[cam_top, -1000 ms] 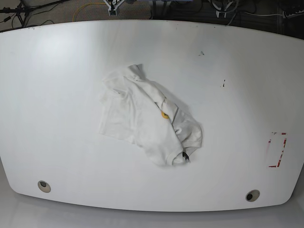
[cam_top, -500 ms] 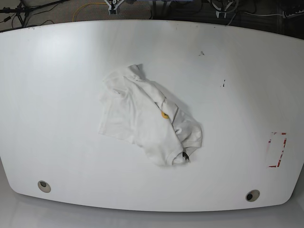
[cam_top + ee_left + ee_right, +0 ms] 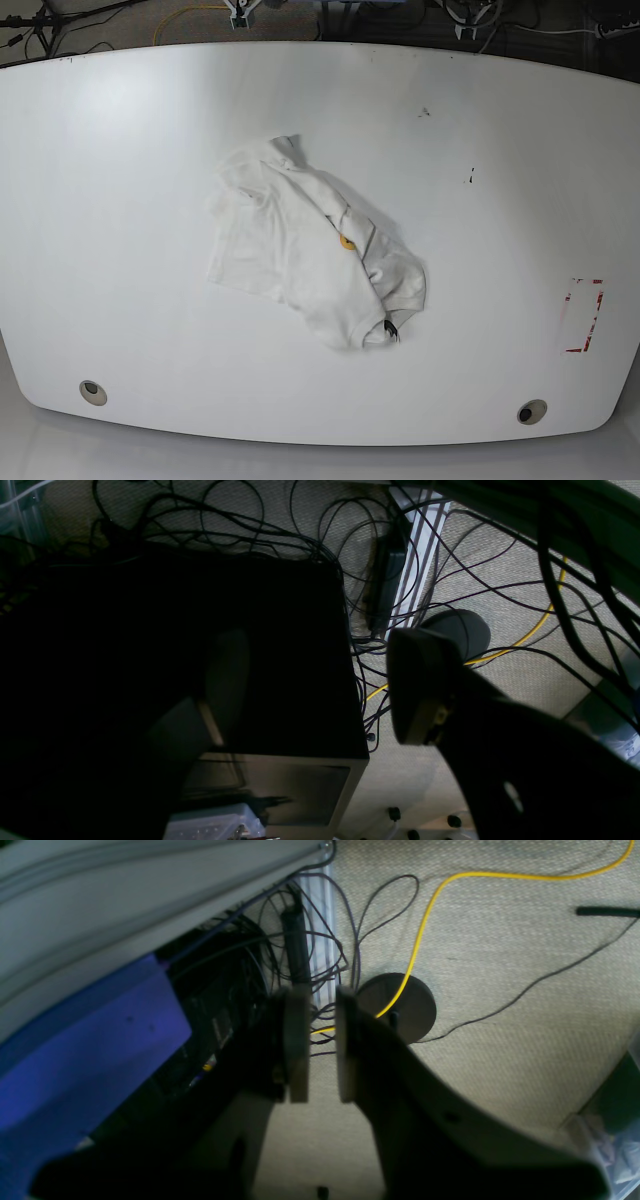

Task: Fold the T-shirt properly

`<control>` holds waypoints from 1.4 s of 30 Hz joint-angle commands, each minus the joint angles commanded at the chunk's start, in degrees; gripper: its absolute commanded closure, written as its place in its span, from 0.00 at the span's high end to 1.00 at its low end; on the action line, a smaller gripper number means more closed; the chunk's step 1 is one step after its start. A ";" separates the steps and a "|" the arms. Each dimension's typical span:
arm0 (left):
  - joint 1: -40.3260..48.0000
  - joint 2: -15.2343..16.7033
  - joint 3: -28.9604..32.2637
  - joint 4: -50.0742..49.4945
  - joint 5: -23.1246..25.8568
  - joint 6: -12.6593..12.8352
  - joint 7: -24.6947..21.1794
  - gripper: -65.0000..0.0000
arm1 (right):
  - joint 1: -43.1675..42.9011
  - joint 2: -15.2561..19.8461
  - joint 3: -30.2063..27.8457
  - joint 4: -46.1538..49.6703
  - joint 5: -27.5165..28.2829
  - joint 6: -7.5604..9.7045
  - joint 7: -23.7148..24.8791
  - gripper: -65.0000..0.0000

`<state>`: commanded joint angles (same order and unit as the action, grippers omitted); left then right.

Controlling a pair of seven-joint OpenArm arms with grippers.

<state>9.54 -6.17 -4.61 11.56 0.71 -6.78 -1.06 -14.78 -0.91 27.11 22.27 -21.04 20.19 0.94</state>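
The white T-shirt (image 3: 305,245) lies crumpled in the middle of the white table (image 3: 120,200), with its yellow-orange emblem (image 3: 347,241) facing up and its black neck tag (image 3: 391,329) at the lower right corner. Both grippers' tips show at the top edge of the base view. Both wrist cameras look down at the floor behind the table. My left gripper (image 3: 320,685) is open with its fingers wide apart and nothing between them. My right gripper (image 3: 320,1040) has its pads only a narrow gap apart, empty.
A red-marked rectangle (image 3: 583,316) sits near the table's right edge, and two round holes (image 3: 92,391) (image 3: 531,411) lie along its front edge. Below the wrist cameras are tangled cables (image 3: 320,540), a black box (image 3: 280,655), a yellow cable (image 3: 425,915) and a round base (image 3: 400,1005).
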 joint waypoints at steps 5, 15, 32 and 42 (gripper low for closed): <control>0.13 0.10 -0.01 0.05 -0.07 -0.13 0.04 0.63 | -0.03 0.22 -0.08 0.16 0.17 -0.09 -0.38 0.13; 0.53 -0.16 -0.13 1.00 -0.15 -0.17 -0.25 0.63 | -0.04 0.12 -0.06 0.08 0.16 -0.11 -0.88 0.13; 0.52 -0.09 -0.23 1.30 -0.23 -0.09 -0.61 0.63 | -0.20 0.17 -0.06 0.13 0.21 -0.38 -0.88 0.12; 0.52 -0.04 -0.24 1.16 -0.14 0.04 -0.50 0.63 | -0.64 0.15 -0.06 0.33 0.11 -0.63 -0.92 0.13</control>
<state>10.06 -6.21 -4.85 12.72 0.57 -6.75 -1.56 -15.42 -0.76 27.06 22.60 -20.93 19.57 0.02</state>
